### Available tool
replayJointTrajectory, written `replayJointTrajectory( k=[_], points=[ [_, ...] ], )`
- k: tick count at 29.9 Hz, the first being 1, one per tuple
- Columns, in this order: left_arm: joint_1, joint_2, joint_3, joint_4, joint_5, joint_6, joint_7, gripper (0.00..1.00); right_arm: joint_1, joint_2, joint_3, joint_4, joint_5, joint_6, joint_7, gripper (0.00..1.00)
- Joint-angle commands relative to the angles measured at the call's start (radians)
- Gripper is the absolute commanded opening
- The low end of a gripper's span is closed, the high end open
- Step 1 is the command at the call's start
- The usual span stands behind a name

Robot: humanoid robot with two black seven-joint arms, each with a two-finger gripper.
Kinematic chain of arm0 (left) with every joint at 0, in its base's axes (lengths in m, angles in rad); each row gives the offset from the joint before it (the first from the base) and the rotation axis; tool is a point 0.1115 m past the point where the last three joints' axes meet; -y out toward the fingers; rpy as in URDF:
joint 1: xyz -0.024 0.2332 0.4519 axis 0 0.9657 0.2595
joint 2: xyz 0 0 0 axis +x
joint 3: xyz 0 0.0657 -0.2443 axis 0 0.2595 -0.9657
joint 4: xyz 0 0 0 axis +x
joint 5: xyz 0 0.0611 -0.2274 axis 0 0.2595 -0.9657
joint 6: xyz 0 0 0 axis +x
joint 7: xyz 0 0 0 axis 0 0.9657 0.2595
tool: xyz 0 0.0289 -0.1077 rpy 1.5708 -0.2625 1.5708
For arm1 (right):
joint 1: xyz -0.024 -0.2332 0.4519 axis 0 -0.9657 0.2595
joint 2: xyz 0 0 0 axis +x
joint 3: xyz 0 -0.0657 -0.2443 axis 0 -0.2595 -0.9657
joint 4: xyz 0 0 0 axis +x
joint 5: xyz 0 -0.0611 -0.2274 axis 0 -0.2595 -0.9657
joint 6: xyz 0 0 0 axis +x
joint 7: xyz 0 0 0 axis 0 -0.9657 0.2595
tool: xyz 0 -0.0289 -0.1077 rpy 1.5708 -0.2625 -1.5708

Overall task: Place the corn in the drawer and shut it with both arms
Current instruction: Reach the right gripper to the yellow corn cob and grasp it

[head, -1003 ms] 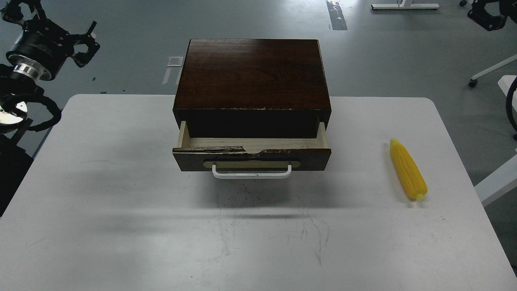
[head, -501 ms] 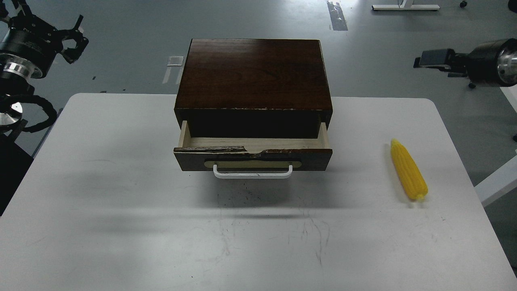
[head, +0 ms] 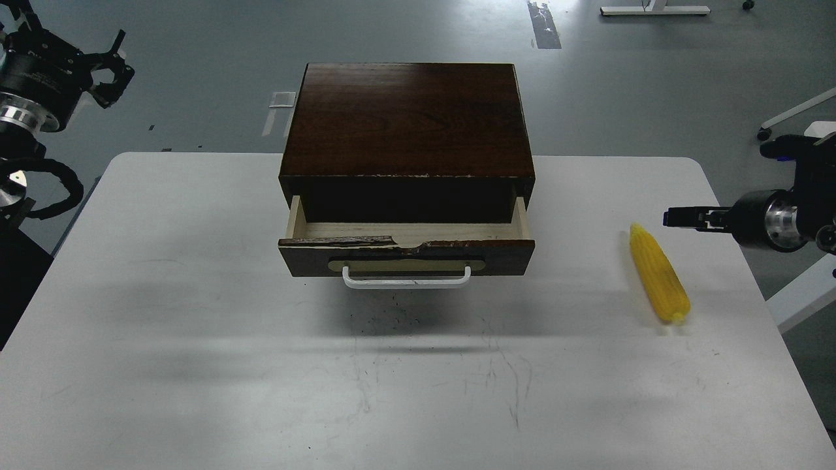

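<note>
The yellow corn (head: pixel 658 274) lies on the white table (head: pixel 196 313) at the right, narrow end pointing away from me. The drawer (head: pixel 405 258) of the dark brown box (head: pixel 405 117) stands partly pulled out, pale inside and empty, with a white handle (head: pixel 406 281). My right gripper (head: pixel 676 217) hovers just right of the corn's far end, seen edge-on, apart from it. My left gripper (head: pixel 112 68) is raised at the far left, beyond the table's back edge, claws spread and empty.
The table's right edge runs close to the corn. White furniture legs (head: pixel 793 114) stand on the grey floor at the right. Scuff marks and dark specks mark the table in front of the drawer.
My right arm has swung down from the upper right to just beside the corn's far end. My left gripper has drifted slightly left. Corn and drawer have not moved.
</note>
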Motion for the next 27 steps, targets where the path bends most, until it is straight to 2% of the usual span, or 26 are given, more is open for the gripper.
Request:
replayJointTrajectory(
  k=[1,5,15,22,25,27],
  points=[
    [0.004,0.002,0.0,0.0,0.0,0.0,-0.001,0.98,-0.047,0.04,0.0,-0.025,-0.001,-0.025,0.0,0.88],
    [0.004,0.012,-0.001,0.0,0.0,0.0,0.0,0.98,-0.056,0.074,0.002,-0.037,0.001,-0.028,0.0,0.88],
    [0.004,0.019,-0.001,0.0,0.0,0.0,-0.001,0.98,-0.11,0.11,0.002,-0.049,0.001,-0.031,0.0,0.68],
    [0.005,0.024,-0.001,0.0,0.0,0.0,-0.001,0.98,-0.141,0.114,0.003,-0.055,0.001,-0.051,0.002,0.66],
    [0.004,0.024,-0.001,0.0,0.0,0.0,0.0,0.98,-0.153,0.111,0.003,-0.052,0.002,-0.056,0.008,0.52],
    [0.004,0.03,-0.001,0.0,0.0,0.0,0.0,0.98,-0.153,0.105,0.025,-0.052,0.004,-0.059,0.015,0.3]
  ],
)
